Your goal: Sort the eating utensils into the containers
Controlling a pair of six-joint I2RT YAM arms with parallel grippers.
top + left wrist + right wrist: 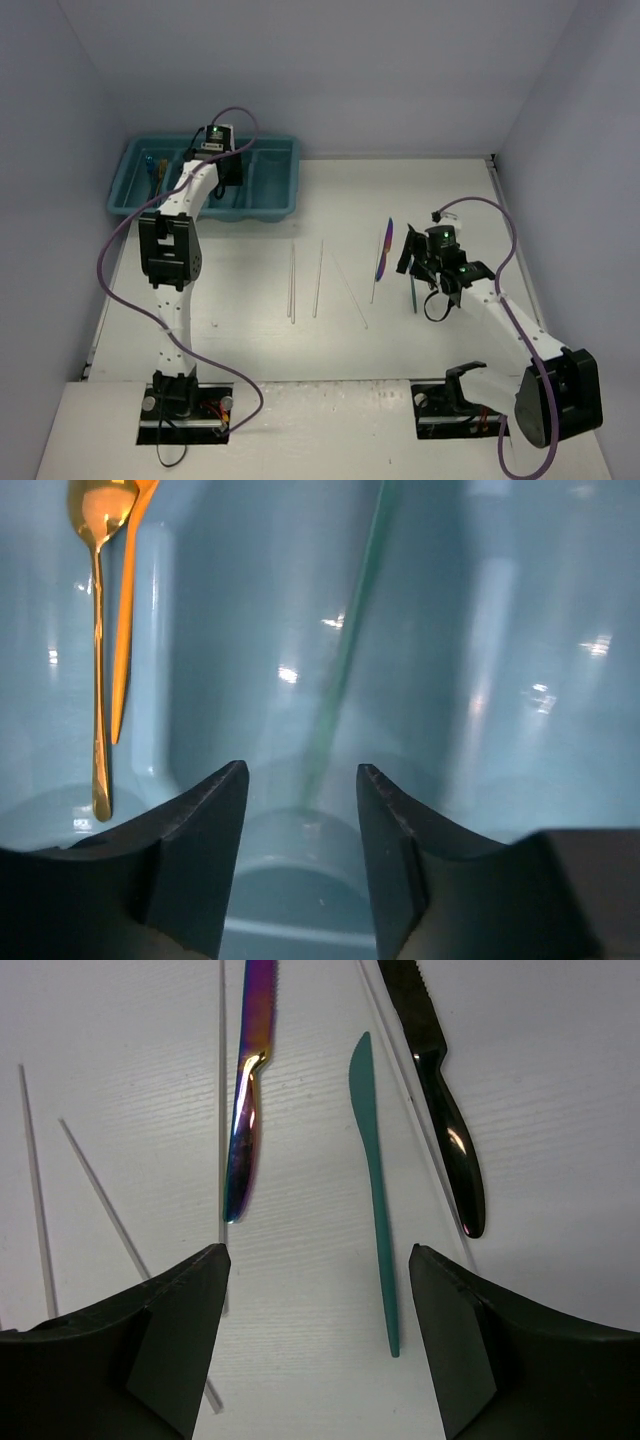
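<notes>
My left gripper [302, 780] hangs open inside the teal tray [520, 680], its jaws apart with nothing between them. Just beyond its tips a blurred thin green utensil [345, 650] lies along a compartment. One compartment to the left hold a gold spoon [98, 630] and an orange utensil [125, 620]. My right gripper [318, 1260] stands open low over the table. The handle end of a teal knife [372, 1190] lies between its fingers, nearer the right one. A purple iridescent knife [250, 1090] lies to the left, a black knife [445, 1110] to the right.
Several thin pale sticks [292, 280] lie on the white table between the two arms; one [222, 1110] runs beside the purple knife. The tray [270, 160] sits at the back left near the wall. Grey walls close in the left, right and back.
</notes>
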